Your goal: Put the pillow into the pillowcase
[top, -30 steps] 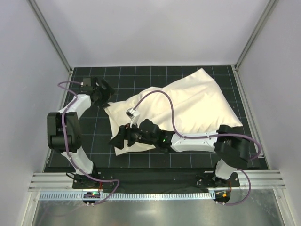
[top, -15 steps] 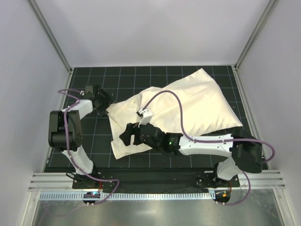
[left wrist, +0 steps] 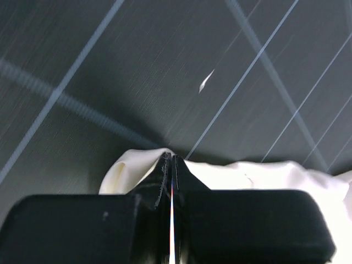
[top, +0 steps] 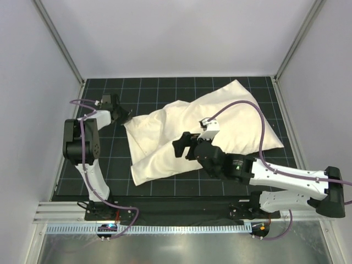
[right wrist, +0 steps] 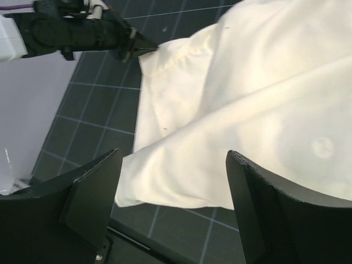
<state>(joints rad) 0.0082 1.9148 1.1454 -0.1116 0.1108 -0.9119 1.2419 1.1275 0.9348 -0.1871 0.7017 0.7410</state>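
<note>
Well, taking it from the left side across:

- Far left, the left gripper point(top: 124, 116) reaches low over the black gridded mat point(top: 110, 159), its arm folded back along the mat's left edge
- Its jaws are pressed tight together on a small fold of cream cloth, which is the far-left corner of the pillowcase point(top: 146, 132) (the left wrist view shows the left gripper point(left wrist: 169, 160) with cloth bunching out on both sides of the tips)
- The pillowcase lies thin and wrinkled on the mat, spreading from that pinched corner towards the front edge; from the right wrist its stitched hem point(right wrist: 176, 59) runs away from the left gripper point(right wrist: 142, 49)
- Around the middle, the right gripper point(top: 182, 145) hovers above the cloth with its jaws spread wide and nothing between them; its own camera looks at a slant through the gap of the right gripper point(right wrist: 175, 159) at bare fabric
- To the right, the pillow point(top: 239, 113) lies puffy and slanted towards the far-right corner, and a faint round mark point(right wrist: 322, 147) shows on it
- Whether any of the pillow point(right wrist: 286, 104) sits inside the pillowcase point(right wrist: 165, 99) I cannot tell, the two creams blend
- A purple cable point(top: 263, 129) from the right arm loops over the pillow
</note>
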